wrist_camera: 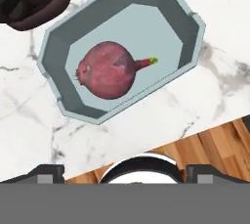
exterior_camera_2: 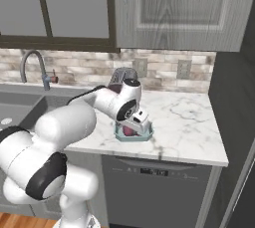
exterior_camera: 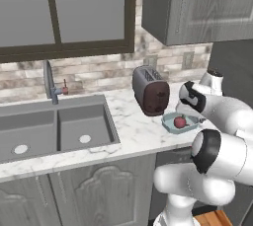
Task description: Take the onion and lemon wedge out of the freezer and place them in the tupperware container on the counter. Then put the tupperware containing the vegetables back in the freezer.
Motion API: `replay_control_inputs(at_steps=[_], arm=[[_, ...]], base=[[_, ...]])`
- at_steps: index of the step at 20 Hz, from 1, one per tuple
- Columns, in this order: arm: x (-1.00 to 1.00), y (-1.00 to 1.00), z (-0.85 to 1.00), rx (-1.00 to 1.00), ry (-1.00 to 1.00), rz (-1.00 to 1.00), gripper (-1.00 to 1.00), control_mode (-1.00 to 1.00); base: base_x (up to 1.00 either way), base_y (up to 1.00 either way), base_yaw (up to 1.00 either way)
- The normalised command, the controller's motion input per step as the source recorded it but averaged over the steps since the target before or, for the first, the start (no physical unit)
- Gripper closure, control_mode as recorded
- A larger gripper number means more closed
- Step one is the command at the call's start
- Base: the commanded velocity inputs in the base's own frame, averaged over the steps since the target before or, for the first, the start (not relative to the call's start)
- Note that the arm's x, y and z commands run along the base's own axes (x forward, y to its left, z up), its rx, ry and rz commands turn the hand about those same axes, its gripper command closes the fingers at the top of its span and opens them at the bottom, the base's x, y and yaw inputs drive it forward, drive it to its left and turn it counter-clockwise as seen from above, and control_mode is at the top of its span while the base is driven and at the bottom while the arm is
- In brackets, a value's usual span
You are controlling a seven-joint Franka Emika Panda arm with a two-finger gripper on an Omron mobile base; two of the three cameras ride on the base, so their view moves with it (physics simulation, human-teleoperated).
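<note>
Round dark red-purple onion [wrist_camera: 107, 70] sits in the shallow pale teal tupperware tray [wrist_camera: 51, 47], near the white marble surface's [wrist_camera: 29, 105] front edge. Claw [wrist_camera: 124, 174] directly above it, spread wide, empty. Lemon wedge unseen; next fetch probably from the freezer.

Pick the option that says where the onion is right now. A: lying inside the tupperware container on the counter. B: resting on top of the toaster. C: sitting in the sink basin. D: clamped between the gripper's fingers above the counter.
A: the hand view shows the onion lying on the floor of the tupperware container, which sits on the counter, with the gripper open and clear of it.
</note>
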Motion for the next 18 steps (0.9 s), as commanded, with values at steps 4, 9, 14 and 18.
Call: replay_control_inputs(at_steps=[4,9,14,18], arm=[[-0.69,0.21,0.7,0.0,0.0,0.0,-1.0,-1.0],[-0.56,0.35,0.78,0.0,-0.03,0.0,-1.0,-1.0],[-0.81,0.31,0.79,0.0,-0.12,0.0,-1.0,-1.0],[-0.98,0.4,0.78,-0.03,-0.18,0.0,-1.0,-1.0]], base=[[0.0,0.0,0.0],[0.0,0.0,0.0],[0.0,0.0,0.0],[0.0,0.0,0.0]])
